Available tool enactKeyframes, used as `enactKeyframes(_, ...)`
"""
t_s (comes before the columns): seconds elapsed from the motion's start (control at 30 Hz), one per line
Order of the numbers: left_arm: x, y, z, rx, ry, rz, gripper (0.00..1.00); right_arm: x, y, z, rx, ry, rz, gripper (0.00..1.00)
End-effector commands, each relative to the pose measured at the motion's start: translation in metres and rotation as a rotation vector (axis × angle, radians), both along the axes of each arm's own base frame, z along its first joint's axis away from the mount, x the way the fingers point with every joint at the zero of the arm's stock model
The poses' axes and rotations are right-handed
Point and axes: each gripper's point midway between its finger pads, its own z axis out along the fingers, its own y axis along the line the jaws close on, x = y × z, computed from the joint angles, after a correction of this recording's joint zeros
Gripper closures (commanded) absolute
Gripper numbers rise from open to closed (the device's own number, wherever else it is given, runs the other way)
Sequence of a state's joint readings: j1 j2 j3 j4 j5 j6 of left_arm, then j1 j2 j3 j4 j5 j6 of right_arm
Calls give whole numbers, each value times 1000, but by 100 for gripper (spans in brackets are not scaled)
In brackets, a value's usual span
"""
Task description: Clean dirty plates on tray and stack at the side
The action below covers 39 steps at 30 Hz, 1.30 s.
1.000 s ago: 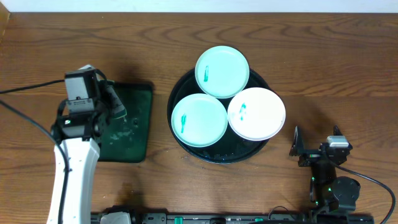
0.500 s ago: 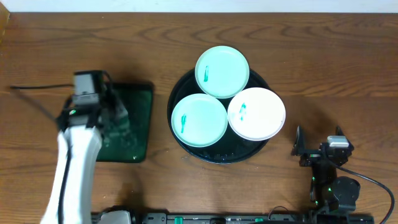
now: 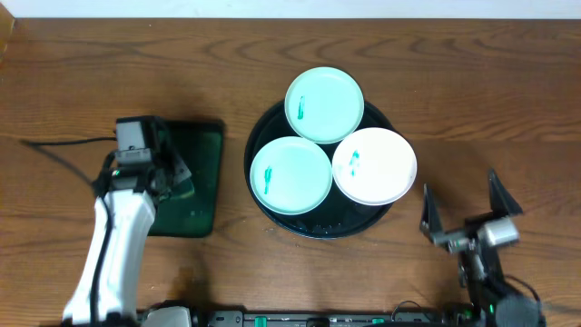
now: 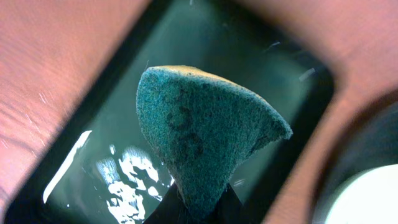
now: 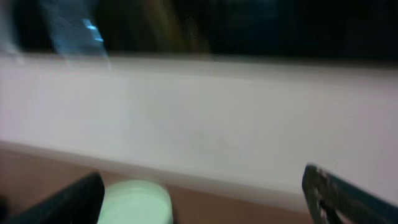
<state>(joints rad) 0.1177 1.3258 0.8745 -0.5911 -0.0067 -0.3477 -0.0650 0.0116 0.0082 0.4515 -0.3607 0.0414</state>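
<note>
From my remote station: the left tool (image 3: pixel 172 170) is closed tight on a teal-green sponge (image 4: pixel 205 137), pinching it at its narrow lower end so the wedge fans out above the fingers. It holds the sponge over the small dark-green tray (image 3: pixel 198 211), which lies on the left side of the wooden worktop (image 3: pixel 454 73); wet glints show on that tray's floor in the left wrist view. I cannot tell whether the sponge touches it.

Three plates sit close together on the round black tray (image 3: pixel 318 229) at the middle of the worktop, well apart from the sponge. The far plate (image 3: pixel 325 104), pale mint, overhangs the tray's far rim. The near-left plate (image 3: pixel 290 175), also mint, lies inside the rim. The white plate (image 3: pixel 374 165) reaches over the rim on the right. Each carries a small teal smear (image 3: pixel 354 163) on its left half.

The right tool (image 3: pixel 463 207) hangs near the front right corner of the worktop, jaws spread as wide as I see them and holding nothing. Its wrist view is blurred; between the two dark fingers (image 5: pixel 65 200) only a pale green round shape low in the frame can be made out.
</note>
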Motion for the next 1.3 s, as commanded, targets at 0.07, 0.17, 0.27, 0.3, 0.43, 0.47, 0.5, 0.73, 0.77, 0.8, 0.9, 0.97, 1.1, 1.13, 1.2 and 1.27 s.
enactKeyframes(0.07,6,2,4,-2,-15,16,93,-26,24,40,-72,-97,129,1)
enactKeyframes(0.17,16,-8,34,-23,-104,-72,93,-15,23,45,-124,85,102,1)
enactKeyframes(0.27,19,-23,73,-57,-234,-151,93,2,21,44,-157,319,94,1)
enactKeyframes(0.3,17,-24,84,-60,-270,-152,93,7,22,45,-153,382,111,1)
enactKeyframes(0.43,9,-29,107,-125,-347,-62,93,11,67,66,-182,479,457,1)
enactKeyframes(0.47,9,-33,109,-145,-355,-67,93,6,79,69,-181,491,568,1)
enactKeyframes(0.5,9,-38,110,-159,-360,-85,93,2,89,72,-183,496,672,1)
enactKeyframes(0.73,7,-30,104,-57,-326,-86,93,54,93,95,132,621,837,1)
enactKeyframes(0.77,7,-31,107,-56,-328,-97,93,62,93,95,153,629,848,1)
enactKeyframes(0.8,7,-33,109,-60,-328,-116,93,67,94,94,163,641,853,1)
enactKeyframes(0.9,5,-49,120,-85,-326,-190,93,87,93,86,214,708,823,1)
enactKeyframes(0.97,5,-60,128,-91,-330,-228,93,109,89,69,300,822,721,1)
enactKeyframes(1.1,8,-92,129,-107,-325,-328,93,145,75,11,266,1065,361,1)
enactKeyframes(1.13,9,-102,126,-113,-317,-357,93,150,72,-5,228,1131,261,1)
enactKeyframes(1.2,12,-118,119,-127,-300,-396,93,154,75,-28,134,1244,123,1)
enactKeyframes(1.27,18,-134,110,-150,-278,-416,93,159,96,-43,20,1315,124,1)
